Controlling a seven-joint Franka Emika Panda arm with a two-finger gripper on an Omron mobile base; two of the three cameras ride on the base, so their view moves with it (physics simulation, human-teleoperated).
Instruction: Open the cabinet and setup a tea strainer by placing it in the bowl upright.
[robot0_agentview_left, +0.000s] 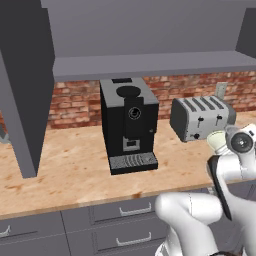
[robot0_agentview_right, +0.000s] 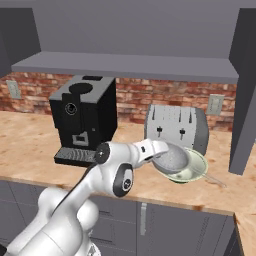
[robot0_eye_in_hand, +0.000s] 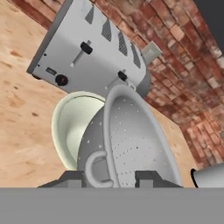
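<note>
The cabinet stands open, its grey inside bare. On the counter in front of the toaster sits the pale bowl, and part of the bowl peeks past my wrist. My gripper is shut on the tea strainer. The strainer's grey mesh cup is tilted on edge at the bowl's near rim. I cannot tell whether it touches the bowl. A thin wire runs out to the right over the counter.
A silver toaster stands right behind the bowl, and a black coffee machine is to its left. Open cabinet doors hang at the left and right. Grey drawers run below the counter edge.
</note>
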